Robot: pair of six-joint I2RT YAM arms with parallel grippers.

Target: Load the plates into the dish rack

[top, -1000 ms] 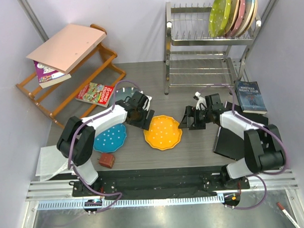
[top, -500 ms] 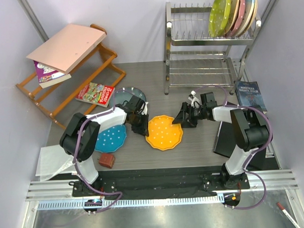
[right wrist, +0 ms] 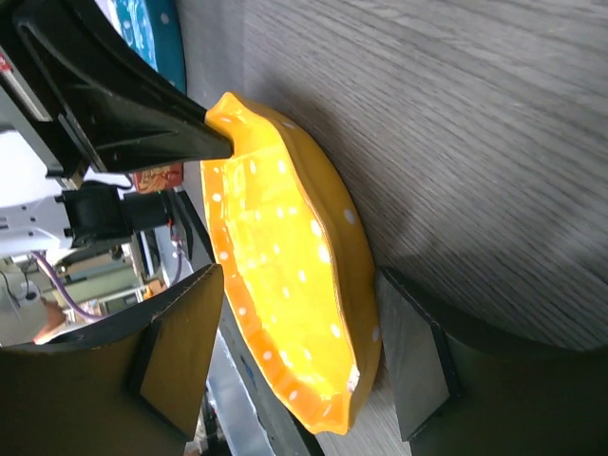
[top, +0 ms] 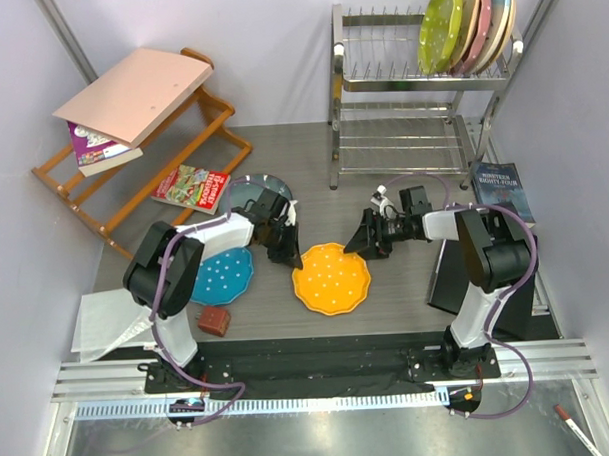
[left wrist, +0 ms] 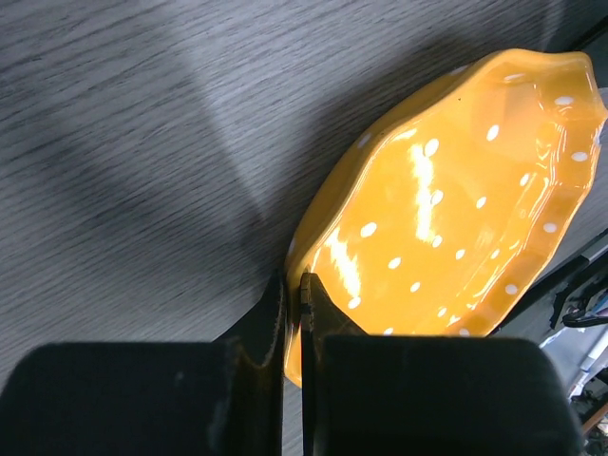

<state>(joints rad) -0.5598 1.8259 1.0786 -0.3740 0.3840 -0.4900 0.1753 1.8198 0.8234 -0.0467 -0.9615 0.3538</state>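
Observation:
The orange dotted plate (top: 331, 277) lies mid-table. My left gripper (top: 285, 251) is shut on that left rim; in the left wrist view the rim of the plate (left wrist: 446, 209) sits pinched between the left gripper's (left wrist: 293, 285) fingers. My right gripper (top: 363, 241) stands open astride the plate's right rim (right wrist: 275, 237), its fingers either side with gaps showing. A blue dotted plate (top: 221, 276) lies to the left, and a dark speckled plate (top: 251, 190) behind it. A lime green plate (top: 441, 28) stands in the chrome dish rack (top: 400, 85).
Cream and pink plates (top: 477, 22) share the rack's top tier. A wooden shelf (top: 132, 154) with books stands at the back left, a magazine (top: 193, 187) beside it. A brown block (top: 214, 320) lies near the front. A dark book (top: 501, 193) lies at the right.
My left gripper has shut on the orange plate's left rim. My right gripper has slid left over the plate's right rim, its jaws narrowing. The plate has shifted slightly.

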